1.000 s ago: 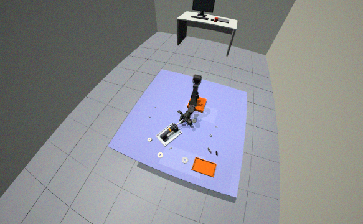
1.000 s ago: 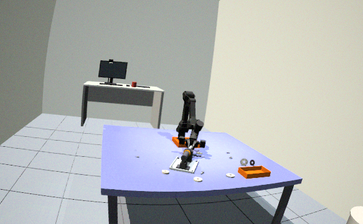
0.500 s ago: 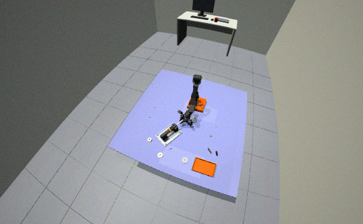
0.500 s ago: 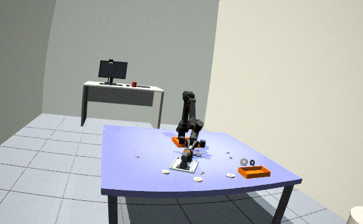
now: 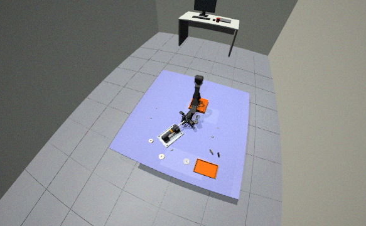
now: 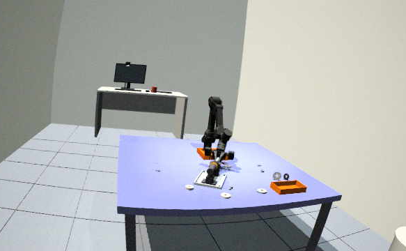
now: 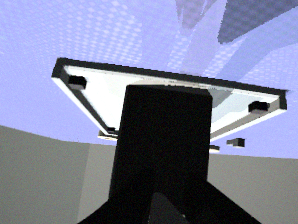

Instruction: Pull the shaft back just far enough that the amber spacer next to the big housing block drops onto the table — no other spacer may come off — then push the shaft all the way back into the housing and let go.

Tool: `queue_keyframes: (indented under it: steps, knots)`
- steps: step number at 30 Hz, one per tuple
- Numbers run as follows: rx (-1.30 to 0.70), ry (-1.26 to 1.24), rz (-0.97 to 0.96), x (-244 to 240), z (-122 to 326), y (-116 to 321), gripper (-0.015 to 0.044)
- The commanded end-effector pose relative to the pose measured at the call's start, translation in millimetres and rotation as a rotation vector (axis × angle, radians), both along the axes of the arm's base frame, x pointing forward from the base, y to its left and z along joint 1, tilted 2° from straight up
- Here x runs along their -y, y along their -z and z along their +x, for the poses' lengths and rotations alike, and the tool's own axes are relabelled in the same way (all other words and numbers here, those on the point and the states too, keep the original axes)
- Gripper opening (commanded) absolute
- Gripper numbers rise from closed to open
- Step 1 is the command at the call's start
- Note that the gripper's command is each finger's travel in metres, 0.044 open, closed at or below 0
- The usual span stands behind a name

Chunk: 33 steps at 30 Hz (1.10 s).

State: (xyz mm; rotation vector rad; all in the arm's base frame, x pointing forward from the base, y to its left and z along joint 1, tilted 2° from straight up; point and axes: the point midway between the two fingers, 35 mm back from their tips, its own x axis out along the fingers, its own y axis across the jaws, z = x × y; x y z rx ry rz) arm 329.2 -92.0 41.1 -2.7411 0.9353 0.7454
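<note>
The tray (image 5: 206, 169) (image 6: 288, 190) sits on the table (image 5: 139, 125) (image 6: 147, 195) – near its front edge, toward the right. The base plate (image 5: 167, 145) (image 6: 207, 185) lies left of it, with the housing (image 5: 166, 137) (image 6: 210, 176) on top – and the desk (image 5: 208, 21) (image 6: 141, 92) stands behind the table.

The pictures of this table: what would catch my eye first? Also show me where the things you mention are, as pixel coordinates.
Probably the black robot arm (image 5: 194, 105) (image 6: 216, 122), rising from the pale blue table (image 5: 139, 125) (image 6: 140, 185). Next, the bright orange tray (image 5: 205, 169) (image 6: 288, 188) near the table's edge, then the amber ring (image 5: 171, 131) (image 6: 213, 165) among dark parts above a white plate (image 5: 167, 145) (image 6: 198, 181).
</note>
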Motion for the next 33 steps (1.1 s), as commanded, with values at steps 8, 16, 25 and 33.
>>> queue_keyframes:
  steps: [8, 16, 25, 33]
  knots:
    - [0.001, 0.004, 0.001, -0.8, -1.7, 0.1, 0.0]
    - [0.001, 0.004, 0.002, -1.4, -2.5, 0.1, 0.0]
    - [0.001, 0.004, 0.002, -2.0, -3.4, 0.1, 0.0]
    - [0.001, 0.004, 0.002, -2.6, -4.1, 0.1, 0.0]
